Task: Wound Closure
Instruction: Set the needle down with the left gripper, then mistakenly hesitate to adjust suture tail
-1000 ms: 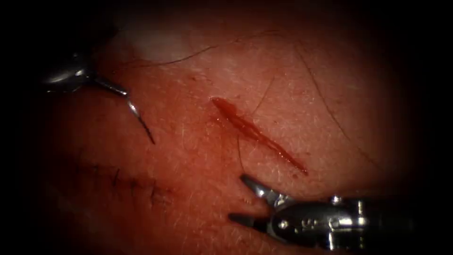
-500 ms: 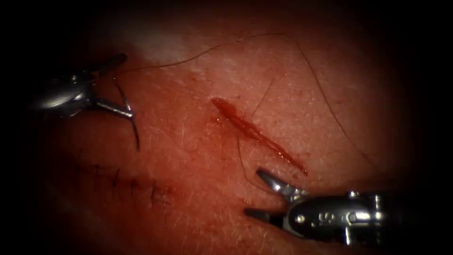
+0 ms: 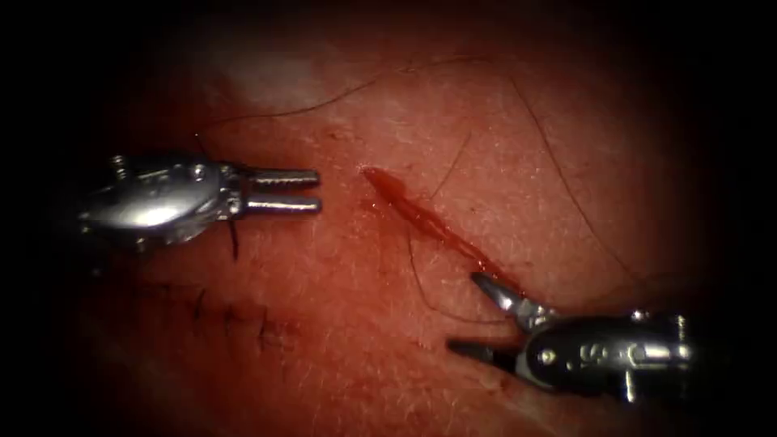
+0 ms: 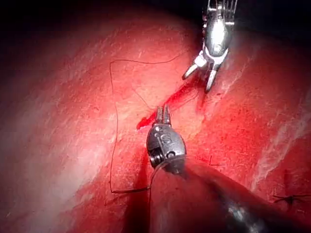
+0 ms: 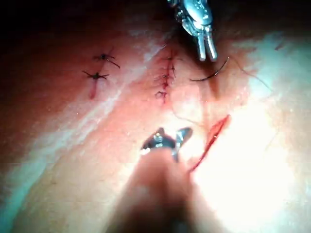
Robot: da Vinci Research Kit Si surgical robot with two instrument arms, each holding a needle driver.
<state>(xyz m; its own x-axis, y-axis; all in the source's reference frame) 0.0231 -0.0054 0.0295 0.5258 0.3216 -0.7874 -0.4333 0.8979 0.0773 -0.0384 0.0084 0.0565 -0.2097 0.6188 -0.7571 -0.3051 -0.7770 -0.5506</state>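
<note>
While the left gripper (image 3: 317, 191) sits left of the cut (image 3: 441, 231), its jaws are narrowly parted and hold nothing; the needle (image 5: 210, 75) lies free on the tissue (image 3: 340, 324) just beside it. Right gripper (image 3: 468, 311), jaws wide, empty, rests at the cut's lower end beside the thread (image 3: 421, 283). Markings on it are unreadable.

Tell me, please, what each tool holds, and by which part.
Nothing: the left tool and right tool are open and empty; the needle lies on the tissue, left of the cut.

Endoscope overhead; wrist views close, cut (image 3: 441, 231) shared.
</note>
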